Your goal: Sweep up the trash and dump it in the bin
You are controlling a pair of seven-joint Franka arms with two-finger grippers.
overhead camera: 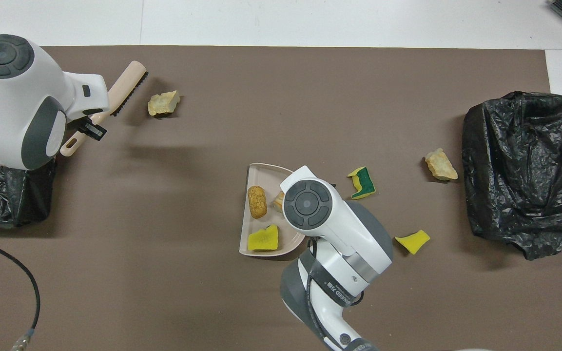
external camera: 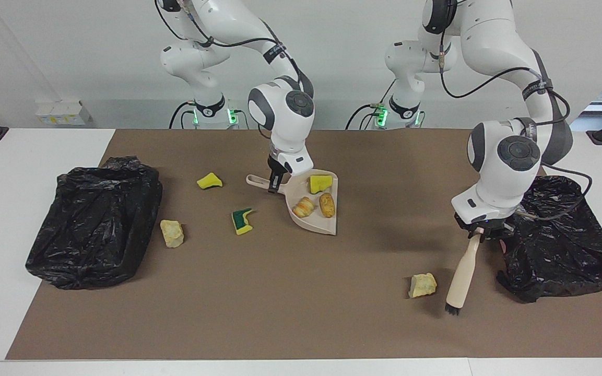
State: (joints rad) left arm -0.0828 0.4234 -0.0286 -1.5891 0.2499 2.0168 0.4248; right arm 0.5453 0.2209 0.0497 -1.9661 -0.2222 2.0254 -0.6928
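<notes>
Three scraps lie in the dustpan (external camera: 315, 204), four are loose on the table (external camera: 280, 324). The sweeping step is in hand: the left claw (external camera: 477, 230), clamped on the brush (external camera: 461, 277), hangs beside the tan chunk (external camera: 423, 285). The right claw (external camera: 275, 183) grips the dustpan's handle. Next, the brush must push that chunk toward the pan.
</notes>
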